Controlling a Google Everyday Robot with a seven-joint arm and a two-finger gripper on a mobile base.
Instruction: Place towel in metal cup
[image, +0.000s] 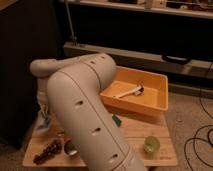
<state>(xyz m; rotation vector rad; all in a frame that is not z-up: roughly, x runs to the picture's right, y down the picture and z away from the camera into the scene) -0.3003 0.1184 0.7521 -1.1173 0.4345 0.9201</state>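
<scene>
Towel (44, 123) at left edge of table (150, 159), end effector (44, 113) above, closed, apparently on the towel, metal cup (69, 148) half behind arm (85, 105)

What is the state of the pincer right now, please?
Pincer: low over the left end of the table, beside the arm; closed, apparently on the towel.

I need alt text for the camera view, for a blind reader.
A large white robot arm fills the foreground and bends down to the left end of a low wooden table, where its claw sits at a pale towel. Behind it, an orange plastic bin holds a white utensil; a small green cup stands front right.
</scene>
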